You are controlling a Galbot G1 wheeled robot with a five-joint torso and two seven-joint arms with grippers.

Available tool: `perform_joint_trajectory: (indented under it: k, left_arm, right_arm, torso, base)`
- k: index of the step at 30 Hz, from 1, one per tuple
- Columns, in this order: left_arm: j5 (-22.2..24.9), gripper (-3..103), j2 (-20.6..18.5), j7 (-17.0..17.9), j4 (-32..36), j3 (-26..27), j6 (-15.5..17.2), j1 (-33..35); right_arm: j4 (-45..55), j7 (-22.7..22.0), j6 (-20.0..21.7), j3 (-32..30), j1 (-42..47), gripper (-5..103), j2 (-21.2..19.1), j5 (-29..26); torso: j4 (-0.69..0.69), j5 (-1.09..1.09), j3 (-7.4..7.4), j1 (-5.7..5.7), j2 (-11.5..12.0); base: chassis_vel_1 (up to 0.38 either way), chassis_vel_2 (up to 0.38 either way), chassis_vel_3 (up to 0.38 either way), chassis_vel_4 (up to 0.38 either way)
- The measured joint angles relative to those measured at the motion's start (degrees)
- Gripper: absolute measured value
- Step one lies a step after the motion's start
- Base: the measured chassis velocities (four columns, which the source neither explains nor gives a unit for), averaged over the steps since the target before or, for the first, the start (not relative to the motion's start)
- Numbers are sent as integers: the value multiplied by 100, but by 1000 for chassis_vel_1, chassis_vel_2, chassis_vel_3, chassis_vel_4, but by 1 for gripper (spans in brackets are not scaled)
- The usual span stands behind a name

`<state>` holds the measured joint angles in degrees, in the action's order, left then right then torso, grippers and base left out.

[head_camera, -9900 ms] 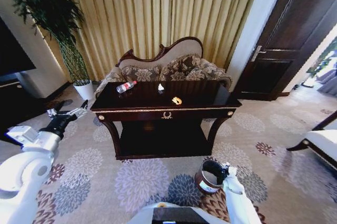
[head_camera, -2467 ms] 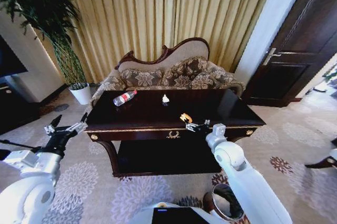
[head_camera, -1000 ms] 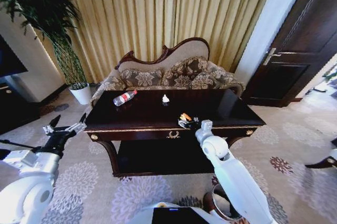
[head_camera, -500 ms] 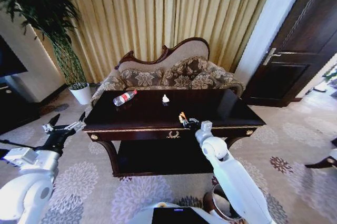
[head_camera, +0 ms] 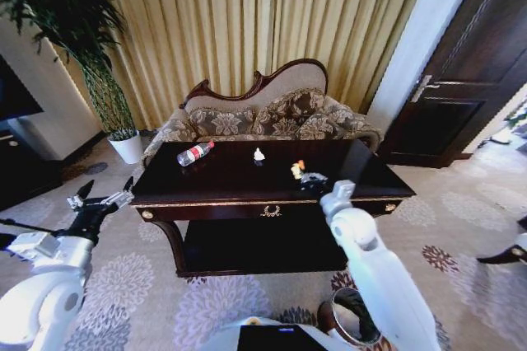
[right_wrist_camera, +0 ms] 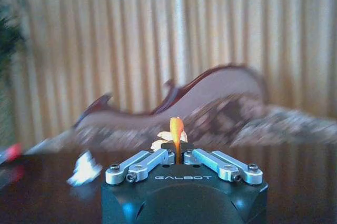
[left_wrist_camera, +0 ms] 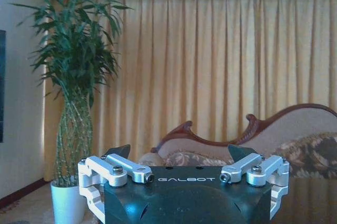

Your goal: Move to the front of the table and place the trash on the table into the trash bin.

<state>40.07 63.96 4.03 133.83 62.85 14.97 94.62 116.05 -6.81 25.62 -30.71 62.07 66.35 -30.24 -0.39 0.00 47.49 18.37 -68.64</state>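
Comparing this with half a second before, the big change was that the right gripper [head_camera: 301,175] had come up off the table [head_camera: 214,190] with the orange-yellow scrap [head_camera: 297,169] pinched between its fingertips. A second back it was down low at the near edge, right on the scrap; now the arm had swung a bit right and the scrap rode clear of the glossy top. The right wrist view backed that up — the scrap [right_wrist_camera: 176,130] stood upright between the closed fingertips, with the sofa [right_wrist_camera: 210,98] blurred behind it.

So I'd say the pick was done for piece one, and the carry to the trash bin [head_camera: 356,314] was what's left. The bin sat on the carpet near the robot's base, down at the near right and partly hidden behind the right arm.

Everything else hadn't budged: the plastic bottle [head_camera: 195,153] lay toward the far left of the tabletop, and the white crumpled paper [head_camera: 258,155] sat near the far middle edge, well apart from each other. Two items still to go, then.

The left gripper [head_camera: 100,202] was parked off the table's left end, fingers spread wide and empty — same spot as before.
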Motion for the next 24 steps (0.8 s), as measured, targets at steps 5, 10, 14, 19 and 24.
perform_joint_trajectory:
  k: [5, 10, 14, 19, 24]
  left_arm:
    - [66, 100, 20, 36, -74, 80, -6, -40]
    - [67, 100, 45, 24, -87, 55, -44, -54]
    - [78, 100, 30, 18, -87, 54, -47, -56]
    - [103, 100, -3, 9, -96, 71, -68, -60]
    - [111, 100, -13, 1, -99, 69, -70, -72]
  right_arm:
    - [33, 0, -315, -544, 153, 3, -41, 31]
    - [248, 0, -596, -579, 437, 3, -23, 109]
    - [327, 0, -601, -549, 454, 3, -27, 98]
    - [403, 0, -601, -550, 500, 3, -76, 87]
    - [475, 0, -602, -601, 605, 3, -110, 64]
  torso:
    - [2, 0, 0, 0, 0]
    - [2, 0, 0, -1, 0]
    - [2, 0, 0, 0, 0]
    - [2, -1, 0, 0, 0]
    - [2, -1, 0, 0, 0]
  base:
    - [0, 0, 0, 0]
    - [0, 0, 0, 0]
    - [0, 0, 0, 0]
    - [0, 0, 0, 0]
    - [0, 0, 0, 0]
